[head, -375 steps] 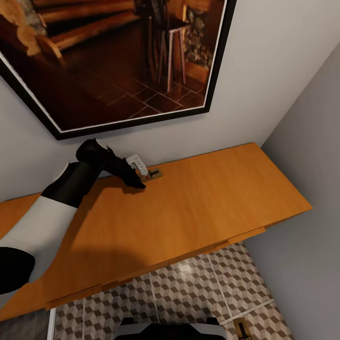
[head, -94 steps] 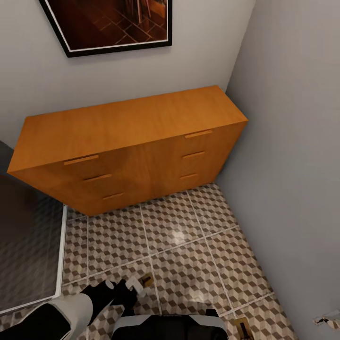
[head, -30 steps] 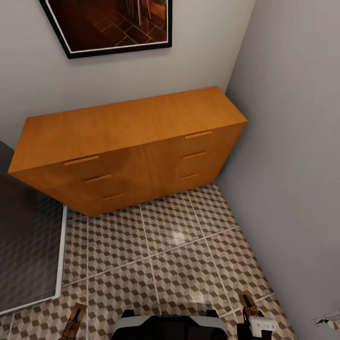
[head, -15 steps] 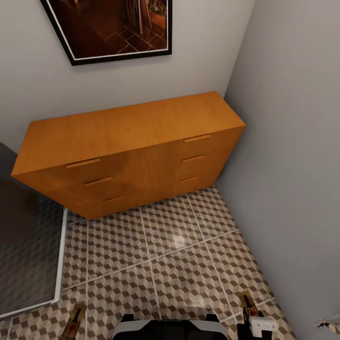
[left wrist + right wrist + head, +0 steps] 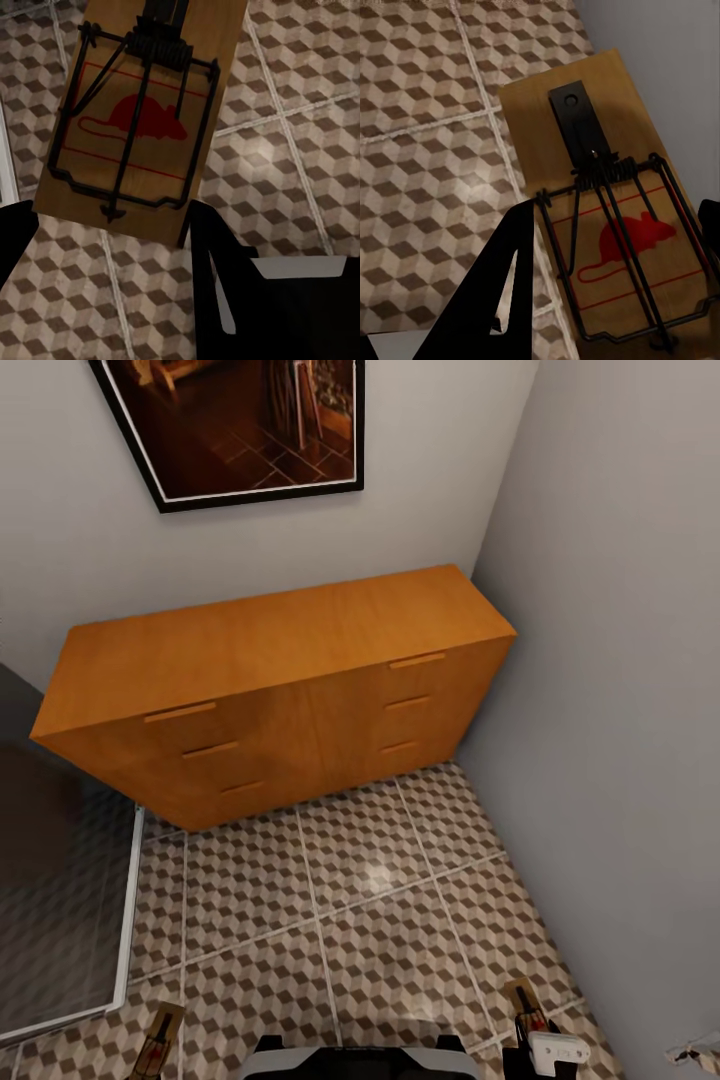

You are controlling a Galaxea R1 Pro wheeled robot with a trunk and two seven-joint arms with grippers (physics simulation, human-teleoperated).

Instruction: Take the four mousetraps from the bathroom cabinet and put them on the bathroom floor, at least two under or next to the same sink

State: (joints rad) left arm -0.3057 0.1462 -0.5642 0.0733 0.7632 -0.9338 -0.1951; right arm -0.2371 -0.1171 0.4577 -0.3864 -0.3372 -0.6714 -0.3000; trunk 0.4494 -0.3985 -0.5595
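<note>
Two mousetraps show, each tan wood with black wire and a red mouse print. My left gripper point(image 5: 111, 215) is shut on one mousetrap point(image 5: 142, 112), which hangs low over the cube-pattern bathroom floor point(image 5: 370, 900) and appears at the head view's lower left point(image 5: 160, 1036). My right gripper point(image 5: 619, 211) is shut on the other mousetrap point(image 5: 615, 225), seen by the right wall point(image 5: 526, 1004) above the gripper's white housing point(image 5: 556, 1048). The orange-brown cabinet point(image 5: 270, 660) stands against the back wall with a bare top and its drawers closed. The bathroom sink is out of view.
A grey wall point(image 5: 620, 660) closes the right side, meeting the cabinet's end. A darker grey floor section with a white border point(image 5: 60, 920) lies at the left. A framed picture point(image 5: 250, 420) hangs above the cabinet. My base point(image 5: 360, 1058) sits at the bottom edge.
The head camera has tilted up a little, so the cabinet sits lower in the picture. Both mousetraps and grippers have stayed where they were over the last second.
</note>
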